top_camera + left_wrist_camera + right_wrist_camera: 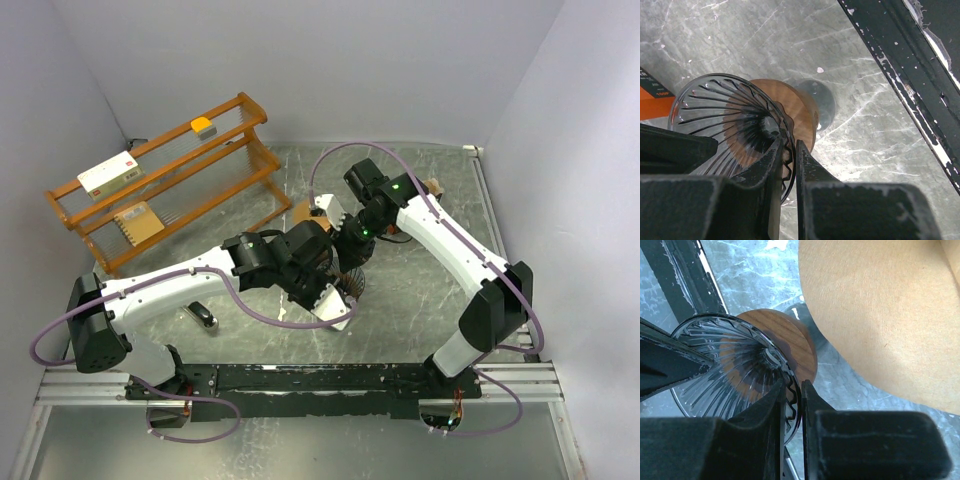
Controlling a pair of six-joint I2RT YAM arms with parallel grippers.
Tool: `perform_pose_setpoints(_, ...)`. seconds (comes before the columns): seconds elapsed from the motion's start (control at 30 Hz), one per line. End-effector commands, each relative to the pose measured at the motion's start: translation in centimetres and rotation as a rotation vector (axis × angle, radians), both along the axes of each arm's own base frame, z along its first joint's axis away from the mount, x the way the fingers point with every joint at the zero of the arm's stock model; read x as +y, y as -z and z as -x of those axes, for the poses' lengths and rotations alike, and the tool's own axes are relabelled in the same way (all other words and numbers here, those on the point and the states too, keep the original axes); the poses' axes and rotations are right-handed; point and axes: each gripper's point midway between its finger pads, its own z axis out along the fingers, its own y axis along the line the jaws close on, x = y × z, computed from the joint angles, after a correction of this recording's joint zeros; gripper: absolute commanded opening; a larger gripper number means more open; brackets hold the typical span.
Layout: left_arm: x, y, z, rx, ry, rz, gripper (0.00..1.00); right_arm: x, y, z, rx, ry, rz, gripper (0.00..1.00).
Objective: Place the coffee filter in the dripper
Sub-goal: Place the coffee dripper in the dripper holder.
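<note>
1. Up close, the left claw (791,147) and right claw (794,390) both pinch the dripper (715,107) by its rim
2. Brown filter (880,315) is just beside the dripper, not in it yet
3. If the claws pull apart, the dripper could crack or tip

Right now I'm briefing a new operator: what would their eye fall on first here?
The ribbed glass dripper is mid-table where both arms meet, with the left fingers and right fingers each straddling its rim. The brown filter looms large in the right wrist view, outside the dripper. A wooden rack stands at the far left.
</note>
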Motion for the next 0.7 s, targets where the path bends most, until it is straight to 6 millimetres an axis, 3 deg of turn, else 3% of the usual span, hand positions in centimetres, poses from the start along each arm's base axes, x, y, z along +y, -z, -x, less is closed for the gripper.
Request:
perform_pose_setpoints(0.0,3.9,5.0,0.3,0.095,-0.081,-0.226,0.09,-2.1,1.9,0.9,0.026,-0.025,0.129,0.01)
perform_pose_setpoints(0.3,1.2,-0.6,-1.8,-0.004,-0.108,-0.075,0.37,-0.1,-2.9,-1.3,-0.07,-0.032,0.034,0.33)
perform_pose_setpoints(0.5,0.5,-2.9,-2.6,-0.055,-0.111,-0.025,0.5,0.7,-4.4,-1.5,-0.086,-0.052,-0.018,0.48)
perform_pose_setpoints(0.67,0.2,-4.8,-2.2,-0.054,-0.095,0.032,0.72,0.7,-6.3,-1.6,-0.131,-0.052,-0.064,0.52)
